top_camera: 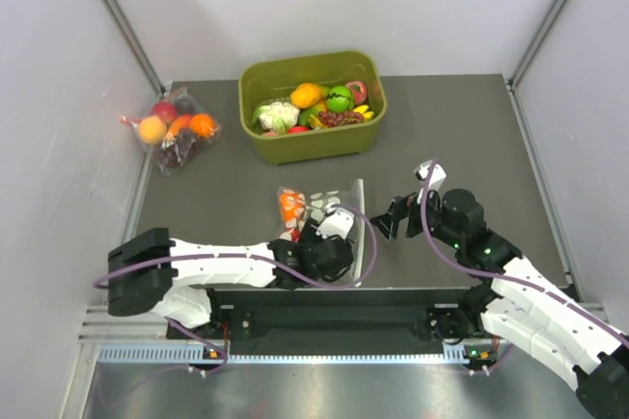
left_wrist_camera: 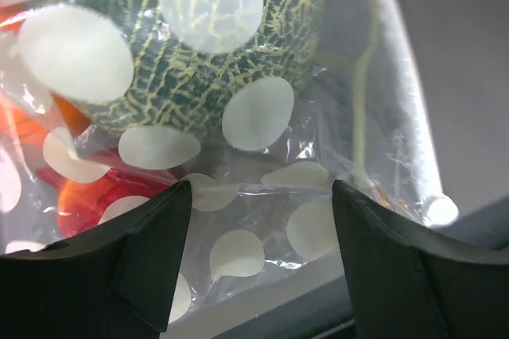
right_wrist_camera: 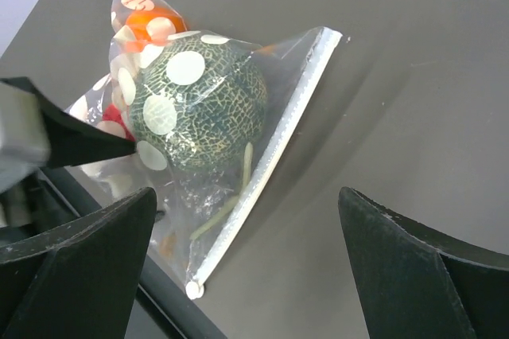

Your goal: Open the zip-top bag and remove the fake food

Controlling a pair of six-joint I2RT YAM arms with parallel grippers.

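The zip-top bag (top_camera: 339, 199) lies near the 6 o'clock edge of the table (top_camera: 472, 144), at 6 o'clock from the green tub (top_camera: 313, 149), with the dark green pumpkin (right_wrist_camera: 203, 104) and an orange fruit (right_wrist_camera: 151, 25) inside. The left gripper (left_wrist_camera: 258, 192) has its fingers apart, with dotted plastic between them. The right gripper (right_wrist_camera: 246, 192), at 3 o'clock of the bag, is wide apart and empty.

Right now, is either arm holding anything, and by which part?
Nothing is held. The left gripper is open, its jaws either side of the near edge of the zip-top bag, not pinching it; the right gripper is open and empty.
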